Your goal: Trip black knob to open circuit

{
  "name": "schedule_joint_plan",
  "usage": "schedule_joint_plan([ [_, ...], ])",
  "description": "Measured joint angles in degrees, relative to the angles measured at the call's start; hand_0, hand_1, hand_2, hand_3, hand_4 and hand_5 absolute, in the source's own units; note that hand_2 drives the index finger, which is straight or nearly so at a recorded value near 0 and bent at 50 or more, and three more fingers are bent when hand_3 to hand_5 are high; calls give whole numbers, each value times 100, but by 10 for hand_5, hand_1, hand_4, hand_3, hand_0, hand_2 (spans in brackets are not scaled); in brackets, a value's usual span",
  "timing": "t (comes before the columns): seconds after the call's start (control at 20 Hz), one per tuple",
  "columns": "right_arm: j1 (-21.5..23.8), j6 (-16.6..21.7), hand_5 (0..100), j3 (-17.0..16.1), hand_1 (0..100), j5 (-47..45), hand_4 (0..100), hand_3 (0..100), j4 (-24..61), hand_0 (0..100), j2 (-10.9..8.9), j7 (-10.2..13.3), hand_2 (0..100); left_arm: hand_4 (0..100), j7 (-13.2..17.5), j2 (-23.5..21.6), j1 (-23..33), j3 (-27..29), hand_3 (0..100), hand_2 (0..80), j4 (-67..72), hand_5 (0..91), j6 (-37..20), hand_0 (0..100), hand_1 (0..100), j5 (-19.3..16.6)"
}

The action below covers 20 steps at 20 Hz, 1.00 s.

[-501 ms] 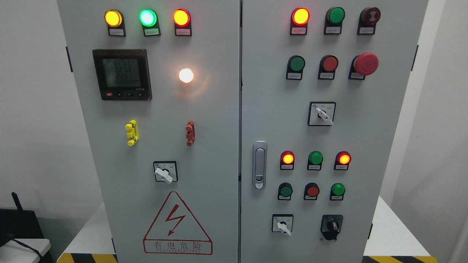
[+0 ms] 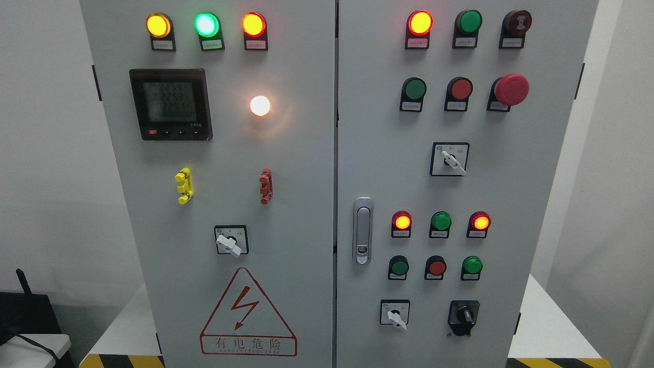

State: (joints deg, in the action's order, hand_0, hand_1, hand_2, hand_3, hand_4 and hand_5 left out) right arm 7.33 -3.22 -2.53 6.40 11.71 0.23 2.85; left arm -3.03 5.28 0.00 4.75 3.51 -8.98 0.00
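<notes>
Neither hand shows anywhere in the head view, so whether the fingers are released or clenched cannot be told, and nothing can be said of either arm's pose. The reach has not begun.

The black knob point(image 2: 464, 315) sits at the lower right corner of the cabinet's right door point(image 2: 531, 204), near that door's bottom edge, on a black base. Just to its left is a white-handled switch point(image 2: 394, 313), and above it stands a row of small green and red buttons point(image 2: 435, 267).

To do the step well, I judge the right hand is the better choice, coming up from below toward that corner. The fingers should close squarely on the knob's raised grip before turning, keeping clear of the white-handled switch and the buttons, since a brush against them could trigger something else. Turn firmly until it seats.
</notes>
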Motion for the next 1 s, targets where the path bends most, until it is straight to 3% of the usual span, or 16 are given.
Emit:
schedule_joint_plan([
  [0.65, 38, 13, 165, -2, 360, -29, 167, 56, 138, 201, -15, -9, 0, 0, 0, 0, 0, 0, 0, 0, 0, 0, 0, 120, 389, 0],
  [1.0, 507, 88, 139, 89, 359, -17, 155, 52, 785, 212, -19, -14, 0, 0, 0, 0, 0, 0, 0, 0, 0, 0, 0, 120, 389, 0],
])
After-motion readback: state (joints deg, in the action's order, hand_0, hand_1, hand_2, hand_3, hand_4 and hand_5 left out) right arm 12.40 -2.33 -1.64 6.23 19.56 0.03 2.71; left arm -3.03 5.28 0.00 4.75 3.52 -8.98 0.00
